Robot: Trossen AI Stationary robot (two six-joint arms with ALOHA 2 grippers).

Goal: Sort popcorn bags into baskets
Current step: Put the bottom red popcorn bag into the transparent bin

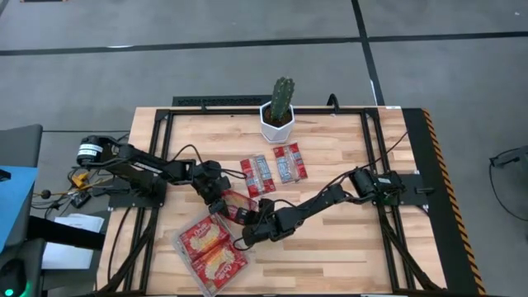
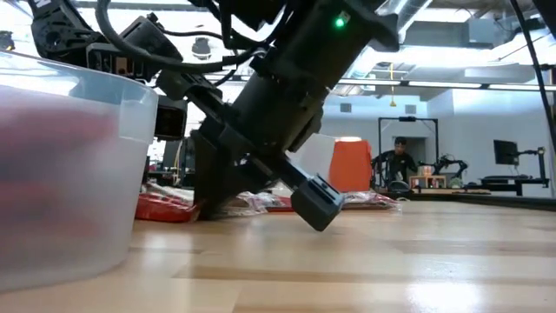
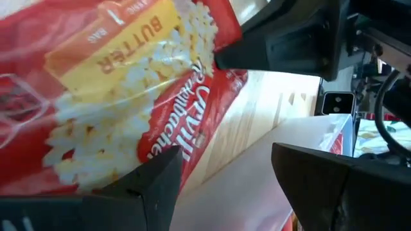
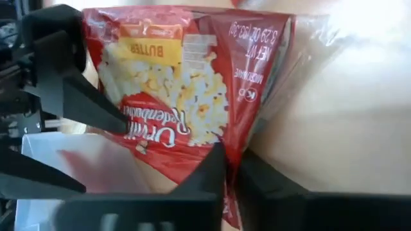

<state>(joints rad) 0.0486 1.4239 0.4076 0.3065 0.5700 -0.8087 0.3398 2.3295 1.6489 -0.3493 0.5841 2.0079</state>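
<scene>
One large red popcorn bag (image 1: 238, 206) with a yellow butter picture sits between my two grippers, just beyond the far right corner of the clear tray (image 1: 183, 233). My right gripper (image 1: 246, 224) is shut on it. My left gripper (image 1: 221, 196) is open at the bag's left side, one finger (image 4: 96, 106) against its printed face. Two large bags (image 1: 211, 247) lie in the tray. Two small slim bags (image 1: 257, 175) (image 1: 289, 162) lie flat on the table farther back. My right gripper pinches the bag's bottom edge (image 4: 226, 146) between its two fingers, reaching in low from the table's right and near side. The bag spreads out beyond the fingers, printed face showing. My left gripper: one open finger overlaps the bag's face (image 3: 160, 138); I cannot tell whether it touches.
A white hexagonal pot with a cactus (image 1: 278, 115) stands at the table's far edge. Black frame rails and cables run along both sides. Bare wood lies right of the bags. The tray's wall (image 2: 78, 174) fills the low view's left; a person sits far behind.
</scene>
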